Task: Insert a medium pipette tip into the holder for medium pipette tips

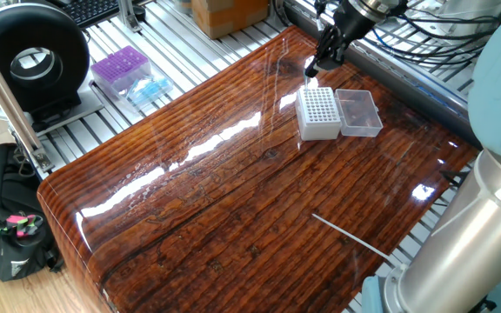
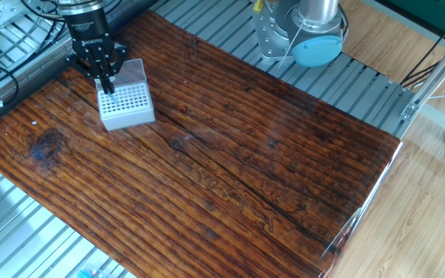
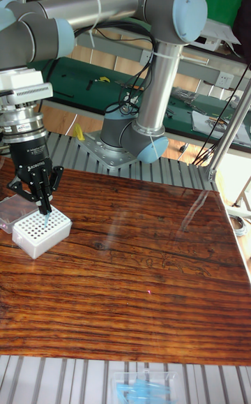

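**Entry: tip over holder, risks and materials**

Surface (image 2: 269, 154): large dark wooden slab, heavy grain, glossy enough to throw white glare in one fixed view. Hazard: the box stands loose on this slick varnish, so I judge that a sideways push from me would slide it rather than seat the tip.

My arm: grey tubes with pale blue joint caps, reaching over the surface's far corner. Hazard: none seen nearby; the area around the box is open.

Holder for medium pipette tips (image 3: 40, 231): small white rectangular box, matte plastic, top a regular grid of small holes. Clear lid (image 1: 359, 112) lies open flat beside it, touching along one edge. Hazard: the holes are narrow and close-set, so a slight offset would land the tip on the ribs between holes and bend or eject it.

My gripper (image 3: 45, 210): black, jaws closed together and pinching the tip, directly above the box's far edge of holes.

Medium pipette tip (image 3: 46, 221): slender, tapered, bluish translucent plastic, hanging roughly upright below my jaws, its point at or just above the grid; whether it has entered a hole I cannot tell. Hazard: smooth and light, so it may tilt in the pinch, or cling and lift out on release.
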### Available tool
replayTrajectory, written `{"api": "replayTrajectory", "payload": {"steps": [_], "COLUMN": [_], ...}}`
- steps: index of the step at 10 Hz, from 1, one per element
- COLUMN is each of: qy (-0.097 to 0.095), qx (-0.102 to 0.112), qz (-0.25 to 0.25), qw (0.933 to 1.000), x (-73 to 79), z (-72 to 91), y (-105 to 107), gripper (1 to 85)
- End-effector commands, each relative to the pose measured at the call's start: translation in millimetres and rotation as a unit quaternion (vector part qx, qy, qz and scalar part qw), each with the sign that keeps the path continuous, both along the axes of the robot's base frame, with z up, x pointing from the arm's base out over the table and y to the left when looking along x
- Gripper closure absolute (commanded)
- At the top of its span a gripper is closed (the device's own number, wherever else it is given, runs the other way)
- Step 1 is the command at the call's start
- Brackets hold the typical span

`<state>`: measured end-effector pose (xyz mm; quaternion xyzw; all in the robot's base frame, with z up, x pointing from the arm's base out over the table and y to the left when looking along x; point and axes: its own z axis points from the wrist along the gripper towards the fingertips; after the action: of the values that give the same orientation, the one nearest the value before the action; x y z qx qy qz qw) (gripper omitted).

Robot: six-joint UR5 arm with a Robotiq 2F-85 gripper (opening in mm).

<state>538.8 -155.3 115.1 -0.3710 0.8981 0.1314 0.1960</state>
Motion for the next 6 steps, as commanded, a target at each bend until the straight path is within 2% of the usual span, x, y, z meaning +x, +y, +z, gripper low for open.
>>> {"api": "replayTrajectory", "payload": {"steps": [1,6], "qy": [-0.004,-0.007], "qx": [0.003,0.008], "qz": [-0.002,-0.001], "qw": [1.0,0.9999], "x": [4.0,7.6], "z": [4.6,8.3], "y": [3.0,7.9], "gripper": [84.7,84.7]}}
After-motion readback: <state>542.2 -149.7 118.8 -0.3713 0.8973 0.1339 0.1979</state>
